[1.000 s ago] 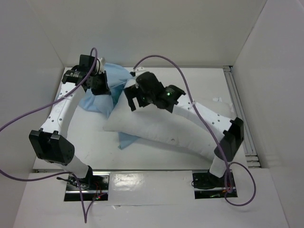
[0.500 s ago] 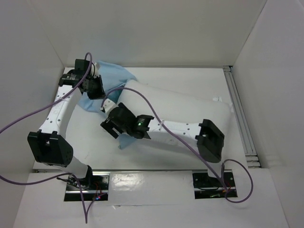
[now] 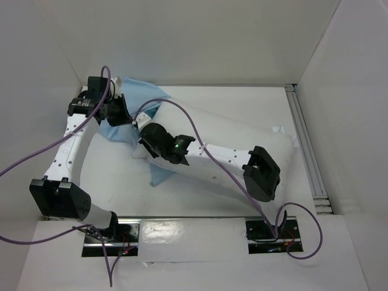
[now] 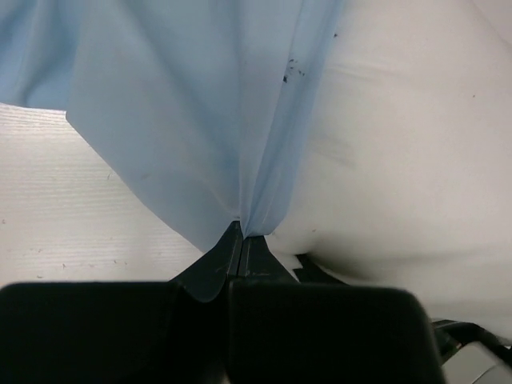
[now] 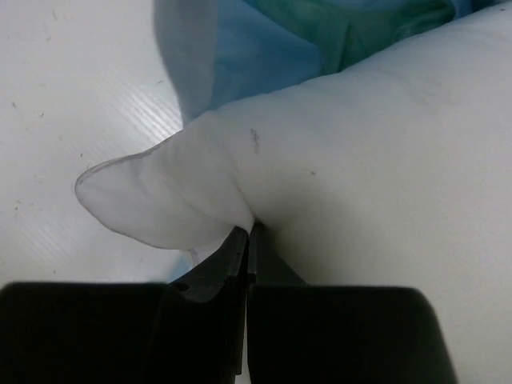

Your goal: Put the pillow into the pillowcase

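Observation:
The white pillow [image 3: 233, 130] lies slanted across the table, its left end against the light blue pillowcase [image 3: 143, 94] bunched at the back left. A blue strip of pillowcase shows under the pillow's near edge. My left gripper [image 3: 123, 115] is shut on the pillowcase; in the left wrist view a fold of the blue pillowcase [image 4: 200, 120] runs into the closed left gripper [image 4: 242, 234], with the pillow [image 4: 400, 160] beside it. My right gripper [image 3: 140, 128] is shut on the pillow's left corner; the right wrist view shows the pillow [image 5: 376, 144] pinched in the right gripper [image 5: 250, 230], with the pillowcase [image 5: 240, 56] behind.
White walls close in the white table [image 3: 115, 176] at the back and on both sides. A metal rail [image 3: 305, 139] runs along the right edge. Purple cables loop over both arms. The right arm lies across the pillow's near side.
My right arm swung from above the pillow's far left end down to its left corner, and its gripper went from open to shut there. The left gripper drew the pillowcase slightly left.

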{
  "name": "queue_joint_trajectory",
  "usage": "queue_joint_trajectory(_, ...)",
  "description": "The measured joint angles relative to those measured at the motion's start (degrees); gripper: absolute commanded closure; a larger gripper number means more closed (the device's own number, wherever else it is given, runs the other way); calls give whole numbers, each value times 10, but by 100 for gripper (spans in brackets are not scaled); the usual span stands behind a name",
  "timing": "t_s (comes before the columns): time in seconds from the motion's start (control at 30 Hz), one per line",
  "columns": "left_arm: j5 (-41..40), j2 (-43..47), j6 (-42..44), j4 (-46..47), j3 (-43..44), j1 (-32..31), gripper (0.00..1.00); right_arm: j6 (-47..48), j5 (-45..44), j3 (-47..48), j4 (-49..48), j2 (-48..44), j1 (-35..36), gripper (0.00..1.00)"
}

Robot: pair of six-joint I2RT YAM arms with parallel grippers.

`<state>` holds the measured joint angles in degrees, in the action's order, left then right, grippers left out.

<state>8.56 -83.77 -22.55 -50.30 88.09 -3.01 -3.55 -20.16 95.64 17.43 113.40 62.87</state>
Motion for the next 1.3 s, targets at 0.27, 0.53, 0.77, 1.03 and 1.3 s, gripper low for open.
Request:
queue_joint_trajectory(0.27,17,12,3,13,-1,0,100,-70,60,57,43,-7,-82,100)
queue_joint_trajectory(0.53,47,47,21,9,-1,2,100,-122,84,291,135,76,-154,100)
queue_joint_trajectory(0.77,66,58,31,-1,5,2,100,-156,92,322,137,147,-156,100)
queue_joint_trajectory(1.03,70,43,27,-21,42,3,100,-179,103,123,69,86,-107,100)
queue_joint_trajectory(1.3,98,31,24,-40,42,3,97,-207,113,-30,-58,6,-95,100)
